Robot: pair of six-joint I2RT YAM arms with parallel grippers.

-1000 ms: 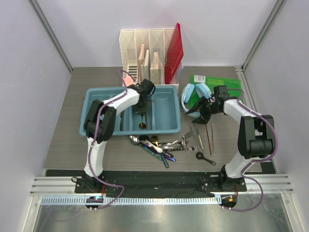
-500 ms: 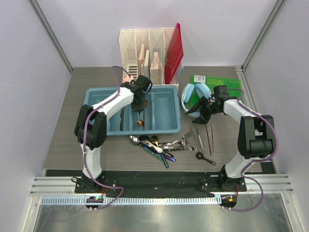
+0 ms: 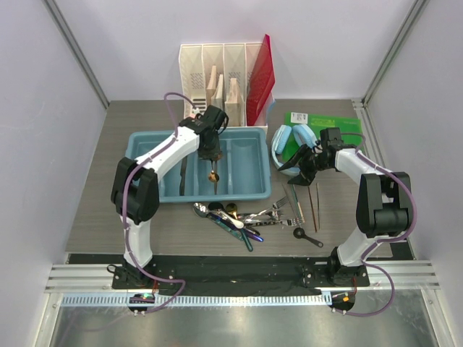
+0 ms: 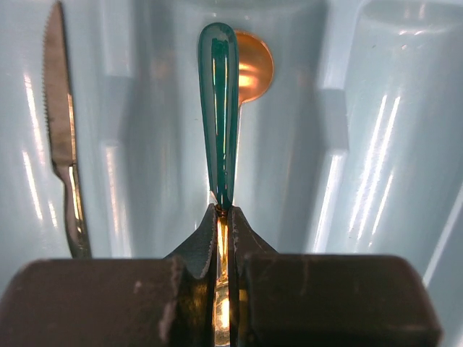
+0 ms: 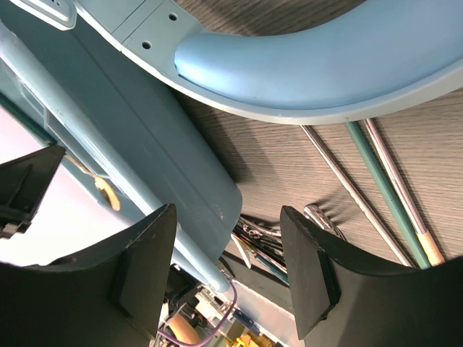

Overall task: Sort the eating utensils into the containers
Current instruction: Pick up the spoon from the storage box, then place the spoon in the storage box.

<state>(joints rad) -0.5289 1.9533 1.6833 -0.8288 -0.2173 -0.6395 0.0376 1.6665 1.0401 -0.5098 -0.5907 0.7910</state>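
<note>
My left gripper (image 3: 210, 153) is shut on a spoon (image 3: 213, 173) with a teal handle and a gold bowl, and holds it over the light blue cutlery tray (image 3: 249, 148). In the left wrist view the spoon (image 4: 221, 108) points away from the shut gripper (image 4: 224, 210), over the compartment beside the one where a knife (image 4: 61, 144) lies. My right gripper (image 3: 304, 163) is open and empty, low over the table by the tray's right end, with the tray's corner (image 5: 166, 159) beyond its fingers (image 5: 307, 275). More utensils (image 3: 253, 217) lie in a pile in front of the tray.
Light blue headphones (image 3: 293, 141) lie right of the tray, close to my right gripper, on a green packet (image 3: 329, 123). A white file organizer (image 3: 221, 79) with a red folder stands behind the tray. Thin chopsticks (image 3: 313, 206) and a black spoon (image 3: 307, 235) lie right of the pile.
My left arm has swung its elbow to the left and carried the spoon a little toward the tray's far side. The right arm has not moved.
</note>
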